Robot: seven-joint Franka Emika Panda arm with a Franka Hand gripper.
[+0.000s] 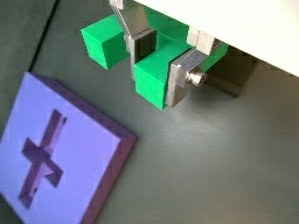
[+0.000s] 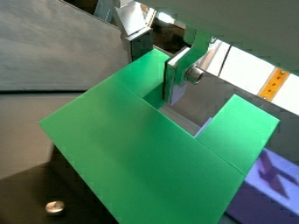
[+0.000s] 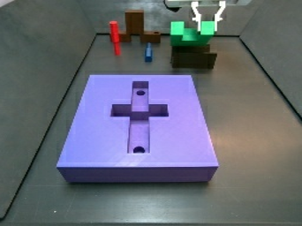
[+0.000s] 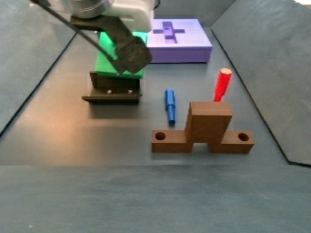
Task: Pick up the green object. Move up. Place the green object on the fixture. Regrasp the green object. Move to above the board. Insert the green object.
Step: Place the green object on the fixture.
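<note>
In a side view, the end effector (image 3: 207, 19) holds the green object (image 3: 189, 35) just over the fixture (image 3: 193, 57), beyond the board (image 3: 94, 124).

My gripper (image 1: 158, 63) has flat silver fingers (image 1: 179, 80) with dark pads, a round screw, white housing above.

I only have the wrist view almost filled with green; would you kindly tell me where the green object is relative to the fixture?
Observer: In both side views the green object is held just over the fixture.
Operator: Thanks; are the fingers on it?
Observer: Yes, in a wrist view the gripper has its fingers clamped on one prong.
Operator: And the board?
Observer: The board lies apart from the fixture, its cross recess empty.
</note>
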